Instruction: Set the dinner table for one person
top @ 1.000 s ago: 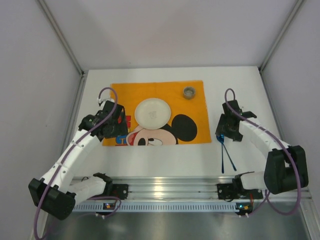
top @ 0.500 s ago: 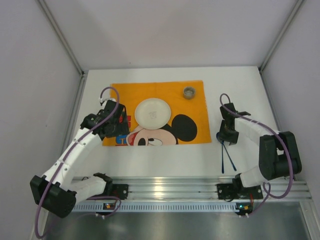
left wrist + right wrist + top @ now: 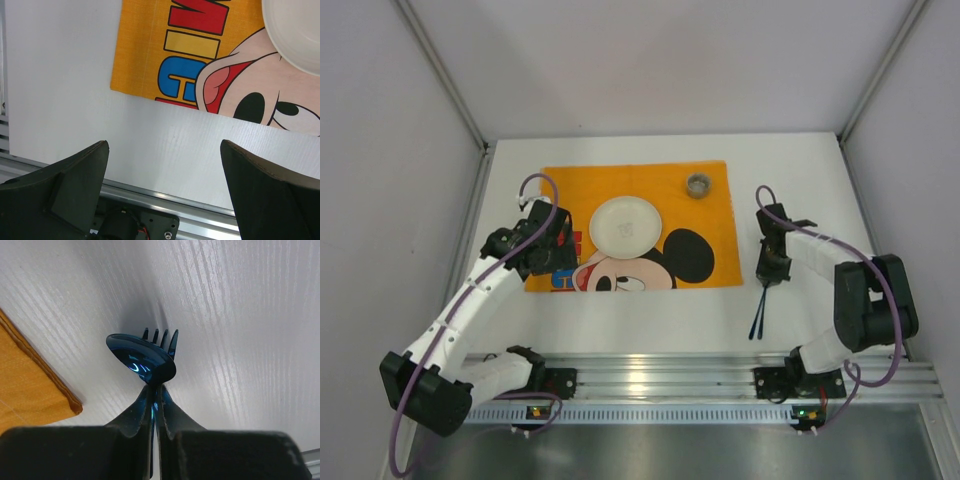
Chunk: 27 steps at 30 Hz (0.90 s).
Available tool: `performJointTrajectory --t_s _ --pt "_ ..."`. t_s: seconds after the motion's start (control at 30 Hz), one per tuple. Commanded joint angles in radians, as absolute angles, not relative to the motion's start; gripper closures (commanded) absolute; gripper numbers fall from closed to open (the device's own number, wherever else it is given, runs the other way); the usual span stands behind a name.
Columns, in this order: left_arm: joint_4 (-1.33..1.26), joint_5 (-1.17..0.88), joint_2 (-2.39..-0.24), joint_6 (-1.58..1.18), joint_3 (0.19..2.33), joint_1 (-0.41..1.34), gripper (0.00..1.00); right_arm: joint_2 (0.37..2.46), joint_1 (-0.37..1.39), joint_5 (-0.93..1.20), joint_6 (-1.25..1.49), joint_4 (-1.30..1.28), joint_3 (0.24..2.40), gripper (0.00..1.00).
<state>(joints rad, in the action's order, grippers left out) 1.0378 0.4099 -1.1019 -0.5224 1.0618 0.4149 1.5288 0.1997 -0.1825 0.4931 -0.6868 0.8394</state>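
The white dinner table (image 3: 650,315) carries an orange Mickey placemat (image 3: 635,225) with a white plate (image 3: 625,225) on it. To the right of the mat, my right gripper (image 3: 768,270) is shut on a dark blue spoon (image 3: 142,360) and fork (image 3: 162,337) together. Their heads stick out past the fingertips (image 3: 145,400), and their handles (image 3: 757,315) trail toward the rail. My left gripper (image 3: 555,250) hangs wide open over the mat's near left corner (image 3: 145,50), holding nothing.
A small grey cup (image 3: 698,184) stands at the mat's far right corner. The ribbed aluminium rail (image 3: 660,375) runs along the near edge with both arm bases on it. Grey walls close in the table's left, right and far sides.
My right gripper has shut on the spoon and fork. Their handles, spread in a V before, now lie together and have swung left. The left arm has barely moved.
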Motion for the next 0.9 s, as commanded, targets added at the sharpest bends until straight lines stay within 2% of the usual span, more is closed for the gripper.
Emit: performJointTrajectory --t_s 0.0,0.4,0.6,0.73,0.87 --pt "1.008 0.428 -1.089 -0.526 1.055 0.417 0.01 1.572 0.209 -0.230 0.495 -0.676 0.831 1.00" --pt "0.994 0.426 -1.100 -0.511 1.052 0.417 0.01 1.491 0.304 -0.307 0.492 -0.883 1.073 1.00" --pt "0.991 0.420 -1.100 -0.506 1.052 0.417 0.01 1.500 0.391 -0.247 0.540 -0.927 1.210 1.00" --pt "0.996 0.423 -1.095 -0.500 1.058 0.417 0.01 1.566 0.489 -0.158 0.543 -0.850 1.330 1.00" --pt "1.003 0.420 -1.094 -0.492 1.077 0.417 0.01 1.770 0.528 -0.117 0.526 -0.836 1.575 1.00"
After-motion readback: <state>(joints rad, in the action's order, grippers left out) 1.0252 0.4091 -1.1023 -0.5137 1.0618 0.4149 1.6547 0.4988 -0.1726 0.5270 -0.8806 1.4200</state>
